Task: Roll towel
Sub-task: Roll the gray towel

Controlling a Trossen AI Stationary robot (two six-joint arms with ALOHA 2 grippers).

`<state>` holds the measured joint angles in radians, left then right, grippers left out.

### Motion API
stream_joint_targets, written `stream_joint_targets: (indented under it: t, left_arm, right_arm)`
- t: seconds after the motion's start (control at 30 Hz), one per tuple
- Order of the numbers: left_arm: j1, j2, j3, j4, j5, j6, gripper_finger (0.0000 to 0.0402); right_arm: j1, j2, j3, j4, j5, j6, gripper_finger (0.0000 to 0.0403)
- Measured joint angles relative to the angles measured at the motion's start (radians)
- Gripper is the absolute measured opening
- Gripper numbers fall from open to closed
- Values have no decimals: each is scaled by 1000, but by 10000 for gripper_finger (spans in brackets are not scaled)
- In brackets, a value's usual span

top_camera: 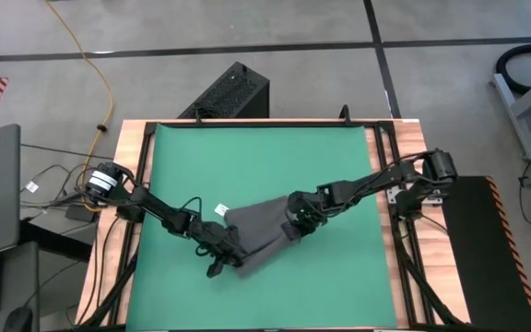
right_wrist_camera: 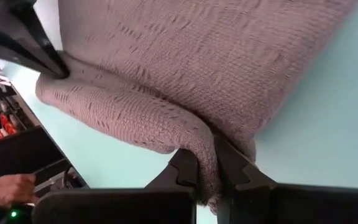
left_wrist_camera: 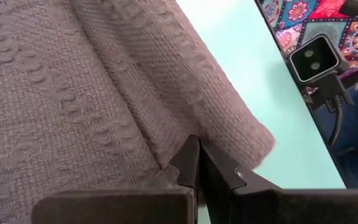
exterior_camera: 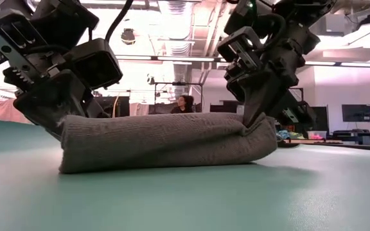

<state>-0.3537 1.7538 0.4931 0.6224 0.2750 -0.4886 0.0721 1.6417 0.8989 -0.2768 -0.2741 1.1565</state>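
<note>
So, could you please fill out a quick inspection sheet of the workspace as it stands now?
Surface: green mat on a wood-edged table, flat.
Job's things: towel, dark grey, lying on the mat with its near edge folded over into a thick fold; white tag at one corner.
Clutter: nothing seen on the mat.
Grippers: left gripper shut on the towel's edge at one end; right gripper shut on the towel's fold at the other end.
Cables: yellow cable on the floor; dark cables by the left arm's base.
Surroundings: black box behind the table; a person far off in the room.
</note>
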Motion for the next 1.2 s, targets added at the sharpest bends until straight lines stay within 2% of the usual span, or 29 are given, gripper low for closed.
stream_joint_targets:
  t: [0.13,0.33,0.5,0.67,0.8,0.93,1.03,1.13,1.2]
  left_arm:
    - [4,1,6,4,16,-7,0]
    - [4,2,40,-37,65,-2,0]
    - [6,-5,54,-42,106,-36,0]
    - [7,-117,49,-76,147,-97,0]
    - [9,-269,56,-138,-2,-97,0]
    - [2,-351,54,-255,-103,-43,0]
    - [5,-409,65,-297,-238,-15,0]
    - [5,-455,132,-377,-382,95,0]
    - [5,-452,199,-459,-418,194,0]
  right_arm:
    - [-10,37,-2,-2,1,15,31]
    - [-19,135,-3,100,-31,49,31]
    - [-30,142,-2,86,-43,43,31]
    - [-45,143,-4,54,-50,43,31]
    - [-51,144,-5,53,-57,30,31]
    - [-56,144,-5,53,-65,2,31]
    - [-56,144,-5,53,-65,-3,31]
    - [-56,145,-5,55,-65,-6,31]
    - [-56,145,-5,58,-65,-12,31]
